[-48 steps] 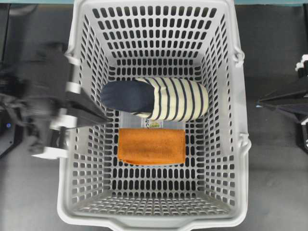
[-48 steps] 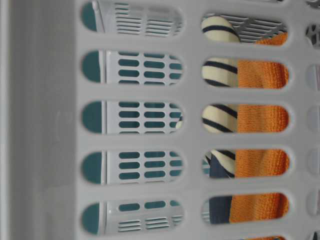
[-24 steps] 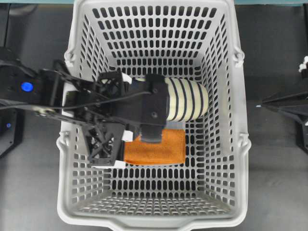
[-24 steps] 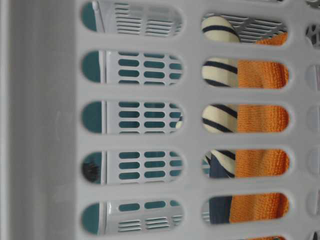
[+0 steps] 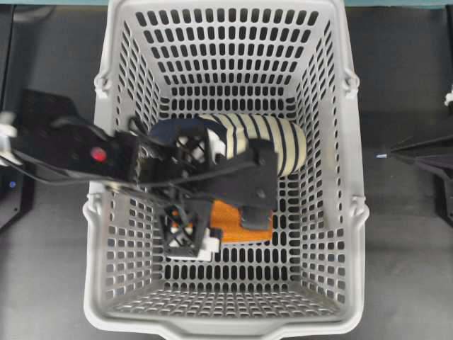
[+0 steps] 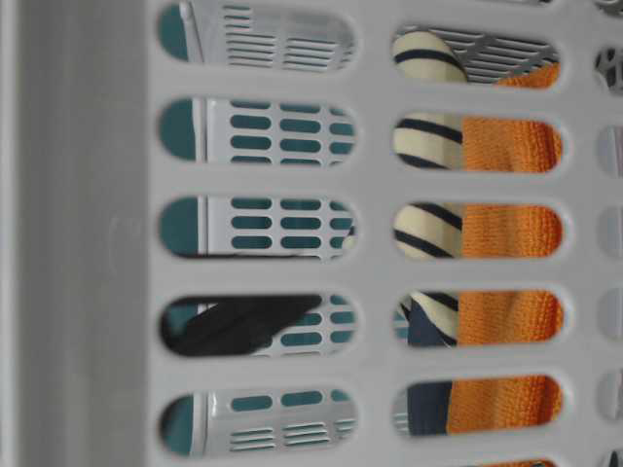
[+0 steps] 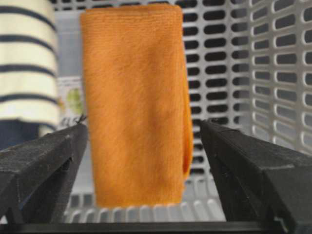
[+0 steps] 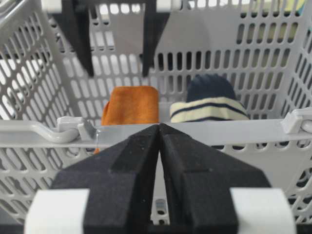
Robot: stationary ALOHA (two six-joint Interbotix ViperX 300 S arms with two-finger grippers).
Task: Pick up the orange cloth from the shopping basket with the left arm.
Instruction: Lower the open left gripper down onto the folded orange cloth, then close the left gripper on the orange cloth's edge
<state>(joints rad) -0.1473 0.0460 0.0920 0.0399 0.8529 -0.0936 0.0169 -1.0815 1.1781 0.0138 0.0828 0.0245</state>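
The orange cloth point(image 5: 248, 225) lies flat on the floor of the grey shopping basket point(image 5: 358, 177), just in front of the striped slipper point(image 5: 272, 142). My left gripper point(image 5: 187, 195) reaches down inside the basket over the cloth's left end. It is open and empty. In the left wrist view its jaws point(image 7: 144, 126) stand wide on either side of the cloth point(image 7: 134, 97). The right wrist view shows its fingers point(image 8: 80, 44) hanging above the cloth point(image 8: 131, 105). My right gripper point(image 8: 159, 127) is shut and empty outside the basket's right rim point(image 8: 219, 131), and it shows in the overhead view point(image 5: 388, 154).
The navy and cream slipper point(image 7: 24, 63) lies right beside the cloth, with a small printed label point(image 7: 70, 100) between them. The basket's slotted walls point(image 7: 278, 73) enclose the left gripper closely. In the table-level view the dark arm point(image 6: 238, 326) shows through the wall slots point(image 6: 88, 243).
My left arm has swung over the basket's left rim and gone down and right inside. Its open jaws now straddle the cloth's left end. The right arm has not moved.
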